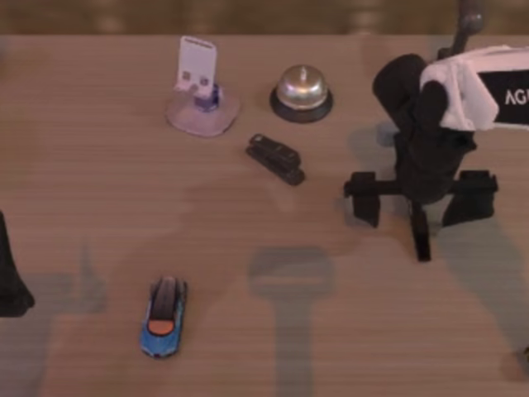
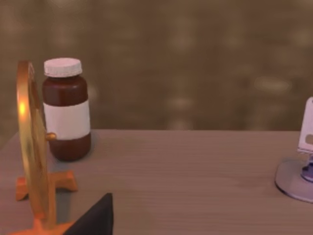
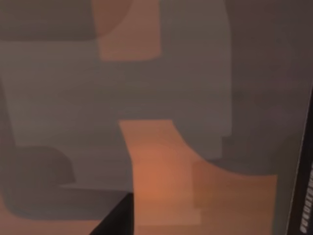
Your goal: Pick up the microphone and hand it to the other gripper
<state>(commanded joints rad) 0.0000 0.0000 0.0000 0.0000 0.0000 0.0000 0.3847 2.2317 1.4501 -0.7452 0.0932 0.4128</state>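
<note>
The microphone's slim black handle (image 1: pixel 421 238) lies on the table at the right, pointing toward the near edge. A small grey round shape (image 1: pixel 469 18) past the arm at the far edge looks like its head; the middle is hidden under the arm. My right gripper (image 1: pixel 413 222) hovers over the handle, open, its two fingers spread wide on either side and not touching it. In the right wrist view one fingertip (image 3: pixel 120 218) shows over shadowed table, and a black bar with white lettering (image 3: pixel 303 196) runs along the edge. My left gripper (image 1: pixel 10 285), the other gripper, is parked at the left edge, open.
A black stapler (image 1: pixel 275 159), a silver bell (image 1: pixel 302 91) and a white phone stand (image 1: pixel 201 95) stand at the back middle. A blue toy car (image 1: pixel 164 318) sits front left. The left wrist view shows a brown bottle (image 2: pixel 66 110) and a gold ring stand (image 2: pixel 32 147).
</note>
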